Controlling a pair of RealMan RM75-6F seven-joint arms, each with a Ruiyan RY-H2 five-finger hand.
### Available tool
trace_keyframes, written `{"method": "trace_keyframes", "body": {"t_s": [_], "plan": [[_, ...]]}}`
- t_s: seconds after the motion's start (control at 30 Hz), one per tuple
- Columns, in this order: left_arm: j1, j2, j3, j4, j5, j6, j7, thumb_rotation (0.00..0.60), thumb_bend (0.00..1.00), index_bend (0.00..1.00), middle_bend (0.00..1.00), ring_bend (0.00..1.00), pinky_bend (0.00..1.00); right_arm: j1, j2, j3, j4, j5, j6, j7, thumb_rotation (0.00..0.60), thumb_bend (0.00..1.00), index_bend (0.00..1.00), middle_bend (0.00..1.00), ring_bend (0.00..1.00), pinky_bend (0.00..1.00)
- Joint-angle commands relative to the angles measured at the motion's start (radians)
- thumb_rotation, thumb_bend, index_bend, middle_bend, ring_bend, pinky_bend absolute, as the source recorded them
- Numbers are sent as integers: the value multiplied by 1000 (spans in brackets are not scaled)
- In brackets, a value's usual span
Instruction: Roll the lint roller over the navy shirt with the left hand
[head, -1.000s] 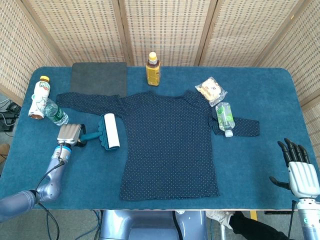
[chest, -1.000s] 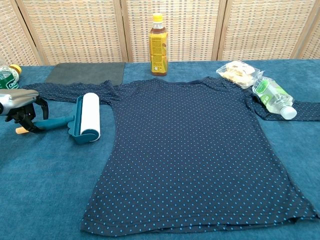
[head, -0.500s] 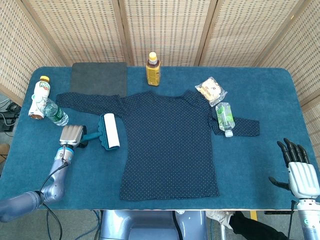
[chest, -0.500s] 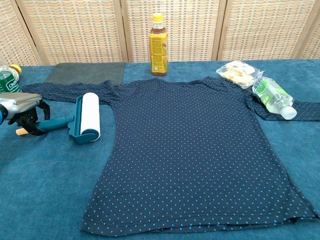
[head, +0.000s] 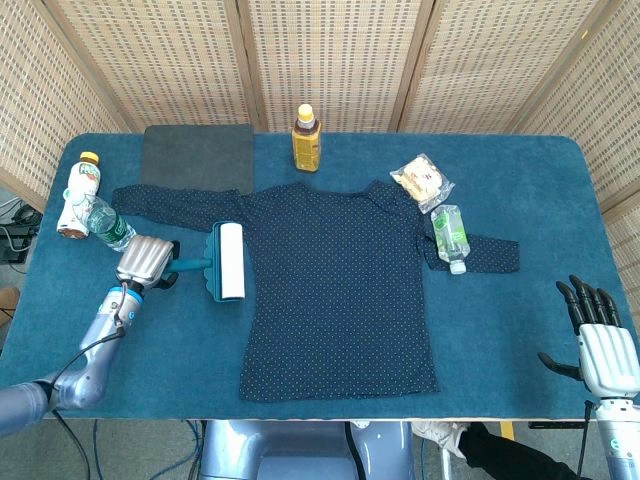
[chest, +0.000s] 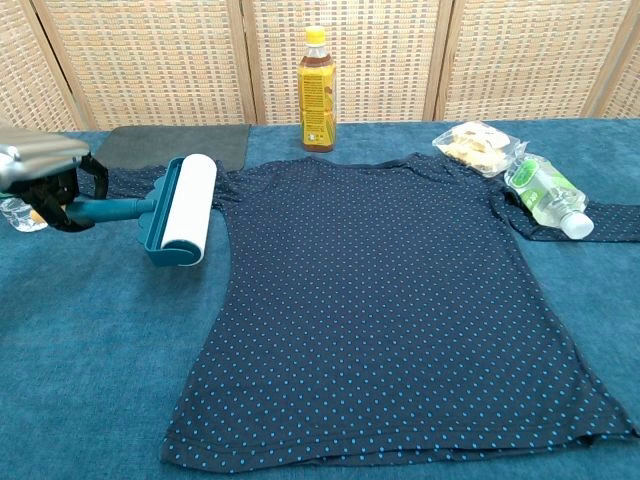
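The navy dotted shirt (head: 335, 280) lies flat in the middle of the blue table, also wide across the chest view (chest: 390, 300). My left hand (head: 145, 262) grips the teal handle of the lint roller (head: 226, 261), its white roll lifted off the cloth just left of the shirt's side. In the chest view the left hand (chest: 45, 175) holds the lint roller (chest: 185, 208) raised and level near the shirt's left sleeve. My right hand (head: 598, 335) hovers open at the table's front right corner, holding nothing.
An amber bottle (head: 306, 138) stands behind the collar. A grey mat (head: 197, 157) lies at back left. Two bottles (head: 85, 205) lie by the left sleeve. A snack bag (head: 422, 180) and a green bottle (head: 450, 236) rest on the right sleeve.
My left hand has lifted the lint roller off the table and carried it up and slightly right toward the shirt. The right hand has stayed put.
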Motion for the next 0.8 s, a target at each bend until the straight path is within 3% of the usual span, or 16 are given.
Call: {"method": "trace_keyframes", "body": {"t_s": [0.03,0.13,0.33,0.8], "plan": [[-44,97,2,-111,-27,-52,57,600,861,860,865,697,695,-2,5,3,-3,1,3,10,600,154,7,0,0,0],[-96,157,11,-187,-146,-97,127,600,863,861,865,697,695,-2,8,2,-4,0,3,14,600,153,7,0,0,0],[-163,168,35,-244,-265,-79,210,600,865,862,865,697,695,-4,14,3,-7,-2,7,23,600,154,7,0,0,0],[-319,63,66,-186,-486,-31,345,600,867,863,865,697,696,9,6,12,42,55,-51,40,600,153,7,0,0,0]]}}
